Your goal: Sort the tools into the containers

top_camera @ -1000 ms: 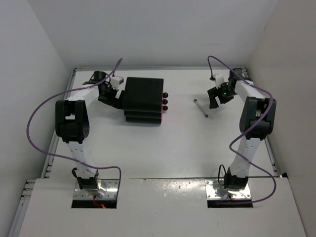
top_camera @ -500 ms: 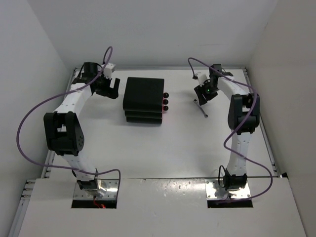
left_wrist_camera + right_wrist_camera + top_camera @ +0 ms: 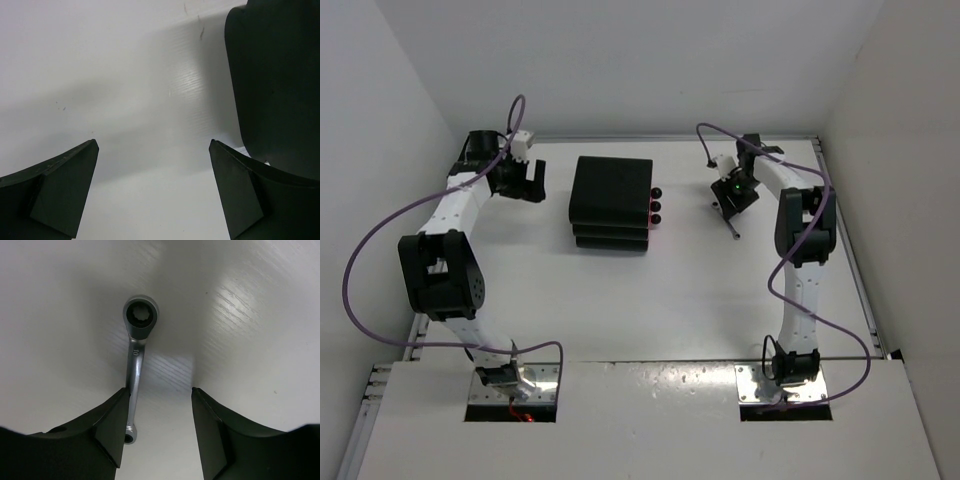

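— Right of the cabinet (image 3: 610, 190), on the side of its knobs (image 3: 654, 205), what do we see?
— Our right gripper (image 3: 160, 392) over the thin silver rod (image 3: 135, 365), which lies flat on the table (image 3: 240, 330). The jaws are apart, with one finger (image 3: 107, 430) just beside its shaft, unclamped.
— And left of the cabinet?
— Our left gripper (image 3: 153, 145), with its jaws spread wide.

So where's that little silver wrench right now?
In the top view the silver wrench lies on the table's right half, right of the black cabinet, its far end under the right tool.
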{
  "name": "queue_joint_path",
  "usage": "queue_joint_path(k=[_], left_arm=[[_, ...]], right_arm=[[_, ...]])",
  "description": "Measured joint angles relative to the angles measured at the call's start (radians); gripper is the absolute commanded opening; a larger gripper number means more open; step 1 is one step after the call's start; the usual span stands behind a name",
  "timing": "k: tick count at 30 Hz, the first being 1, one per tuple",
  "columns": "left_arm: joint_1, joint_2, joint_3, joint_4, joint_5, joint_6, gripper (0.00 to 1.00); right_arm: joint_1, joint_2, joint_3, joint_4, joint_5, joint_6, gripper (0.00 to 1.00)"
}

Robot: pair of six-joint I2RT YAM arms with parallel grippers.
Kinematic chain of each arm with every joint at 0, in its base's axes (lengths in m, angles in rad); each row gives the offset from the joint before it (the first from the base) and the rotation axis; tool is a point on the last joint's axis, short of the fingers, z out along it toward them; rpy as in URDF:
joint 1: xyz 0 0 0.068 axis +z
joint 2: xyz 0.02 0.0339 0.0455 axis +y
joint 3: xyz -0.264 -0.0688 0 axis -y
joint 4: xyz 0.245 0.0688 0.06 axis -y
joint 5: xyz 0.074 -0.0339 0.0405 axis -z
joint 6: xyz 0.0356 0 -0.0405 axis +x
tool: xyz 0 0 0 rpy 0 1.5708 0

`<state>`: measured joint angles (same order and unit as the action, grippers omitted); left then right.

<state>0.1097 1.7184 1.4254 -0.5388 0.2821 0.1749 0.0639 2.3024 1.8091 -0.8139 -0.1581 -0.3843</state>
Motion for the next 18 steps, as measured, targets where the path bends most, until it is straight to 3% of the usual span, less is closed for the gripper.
queue_joint_path(k=[14, 18], left_arm=[[0.036, -0.001, -0.052, -0.006, 0.026, -0.001, 1.0], [0.036, -0.002, -0.059, -0.005, 0.029, -0.001, 1.0]], right_arm=[[0.034, 0.0, -0.016, -0.007, -0.005, 0.008, 0.5], [0.04, 0.0, -0.019, -0.011, 0.0, 0.021, 0.46]])
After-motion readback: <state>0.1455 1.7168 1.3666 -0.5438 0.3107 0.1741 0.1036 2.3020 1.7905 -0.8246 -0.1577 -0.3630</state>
